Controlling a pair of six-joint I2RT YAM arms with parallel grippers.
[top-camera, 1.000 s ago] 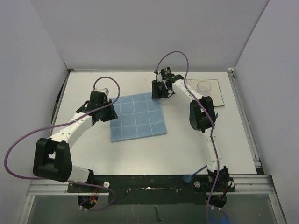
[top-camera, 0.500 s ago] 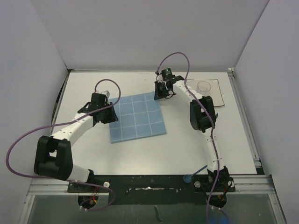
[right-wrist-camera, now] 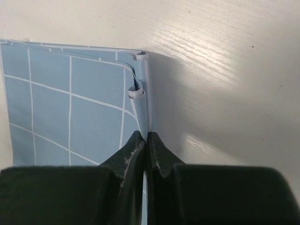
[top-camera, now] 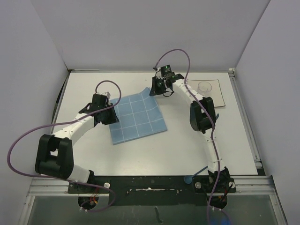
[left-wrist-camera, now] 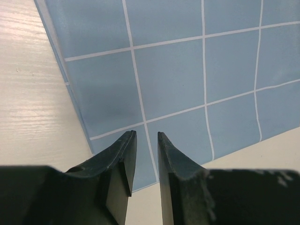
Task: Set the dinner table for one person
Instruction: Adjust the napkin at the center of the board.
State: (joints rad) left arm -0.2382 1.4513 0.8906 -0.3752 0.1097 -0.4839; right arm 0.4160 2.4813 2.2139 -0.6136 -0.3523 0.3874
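the white bench point(top-camera: 140, 157) fills the space in front of both arm bases. a blue grid-lined placemat point(top-camera: 136, 119) lies askew on its middle.

the right tool point(right-wrist-camera: 144, 136) is clenched on the placemat's far right corner. its tips are pressed together on the edge, which curls into a small roll just beyond them. from above, that corner stands raised off the bench while the rest of the mat lies flat.

the left tool point(left-wrist-camera: 146, 136) is over the mat's left side, near a corner. its tips are a narrow slit apart with nothing between them, and the mat shows through the gap.

at the bench's far right, partly behind the right arm, sits a square white plate point(top-camera: 219, 97) with a dark rim. a small clear round cup point(top-camera: 204, 86) stands on the plate's far part. it is too small to tell whether it holds anything.
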